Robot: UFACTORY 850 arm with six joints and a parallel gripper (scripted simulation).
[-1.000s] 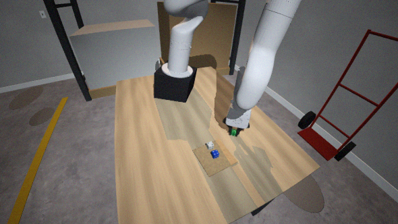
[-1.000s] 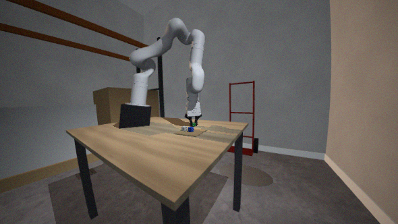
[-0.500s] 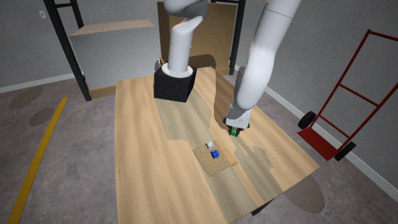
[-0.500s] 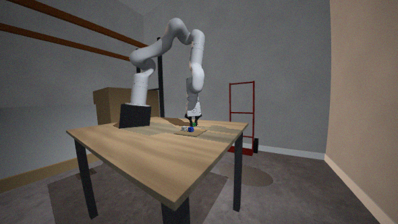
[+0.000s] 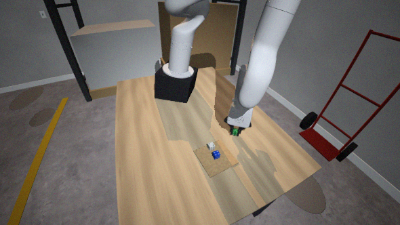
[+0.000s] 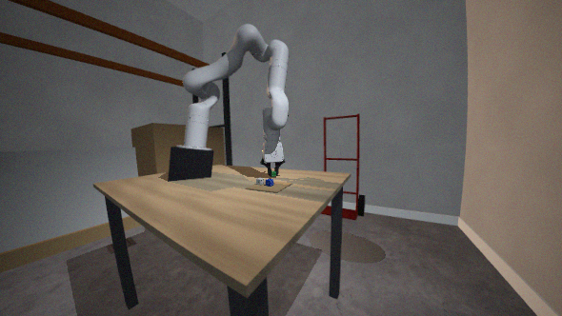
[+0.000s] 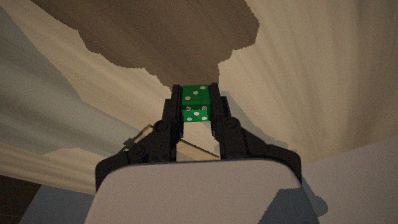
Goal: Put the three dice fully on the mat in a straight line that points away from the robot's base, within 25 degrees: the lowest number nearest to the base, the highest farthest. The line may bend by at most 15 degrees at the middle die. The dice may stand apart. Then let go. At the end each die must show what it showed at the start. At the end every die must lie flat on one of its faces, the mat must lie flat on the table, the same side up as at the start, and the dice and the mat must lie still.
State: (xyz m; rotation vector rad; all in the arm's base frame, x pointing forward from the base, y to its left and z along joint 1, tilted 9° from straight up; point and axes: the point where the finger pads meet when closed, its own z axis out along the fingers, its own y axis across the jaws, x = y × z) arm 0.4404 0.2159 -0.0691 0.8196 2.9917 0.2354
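Note:
My gripper (image 5: 234, 131) is shut on the green die (image 7: 195, 103), held a little above the table top, beside the mat's far right side. The green die also shows in the top view (image 5: 234, 131) and the exterior view (image 6: 272, 174). The tan mat (image 5: 217, 159) lies flat on the wooden table. A white die (image 5: 211, 146) sits on the mat's corner nearest the base. A blue die (image 5: 215, 154) sits on the mat just past it, farther from the base. Both dice show in the exterior view, white (image 6: 260, 181) and blue (image 6: 270, 182).
The robot's black base block (image 5: 175, 86) stands at the table's far end. A red hand truck (image 5: 352, 98) stands on the floor to the right of the table. A cardboard box (image 5: 200, 34) and black rack posts stand behind the base.

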